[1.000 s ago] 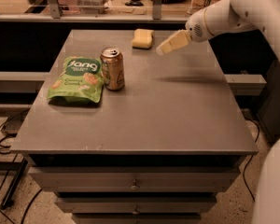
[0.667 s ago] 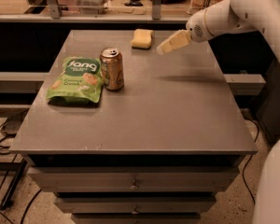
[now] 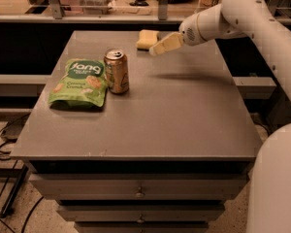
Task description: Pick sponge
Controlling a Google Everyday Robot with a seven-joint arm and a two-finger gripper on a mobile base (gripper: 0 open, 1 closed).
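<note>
Well left of the gripper point(image 3: 157, 48) lies a bag point(image 3: 79, 83), a can point(image 3: 116, 71) beside it; the sponge point(image 3: 148, 39) sits just left of the gripper, untouched; approach is in hand; open or shut, I cannot tell; next, descend and straddle it; grey table point(image 3: 184, 110), drawers beneath.

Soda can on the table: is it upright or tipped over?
Upright: the can stands on its base, top rim up. The gripper hovers near the sponge.
</note>
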